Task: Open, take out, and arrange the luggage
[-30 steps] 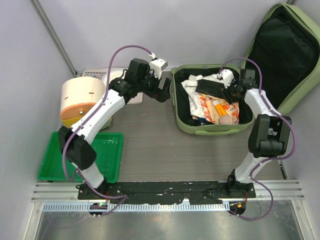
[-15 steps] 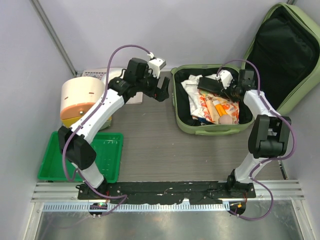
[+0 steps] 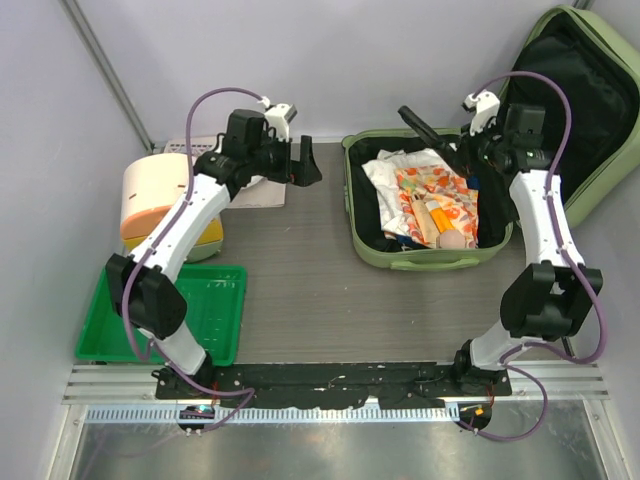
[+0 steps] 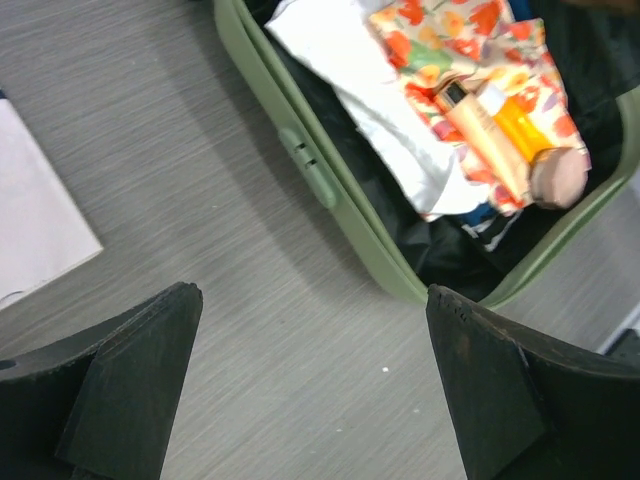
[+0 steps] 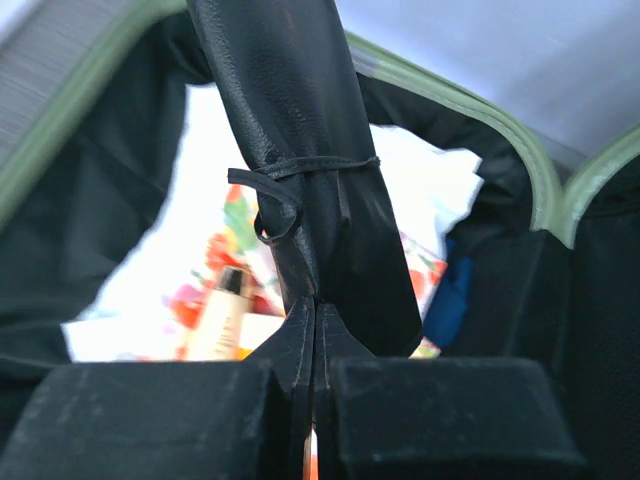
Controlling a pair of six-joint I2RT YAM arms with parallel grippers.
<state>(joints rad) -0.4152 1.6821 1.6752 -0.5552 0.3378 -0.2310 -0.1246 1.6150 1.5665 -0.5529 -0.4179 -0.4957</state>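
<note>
Right wrist view shows the right tool [image 5: 315, 345] clamped on one end of a seemingly light, stiff black pouch [image 5: 300, 150] above the rigid pale green hard-shell suitcase [image 3: 425, 263]; the left tool [image 4: 310, 340] stands apart, empty.

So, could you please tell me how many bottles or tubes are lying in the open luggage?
2: a tan tube and an orange bottle side by side on the floral cloth in the luggage. More may be hidden under the clothes.

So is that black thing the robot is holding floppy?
Probably fairly stiff: the black leathery case sticks straight out of the right gripper without drooping. Likely light, since an end pinch holds it. Its cord might snag.
</note>
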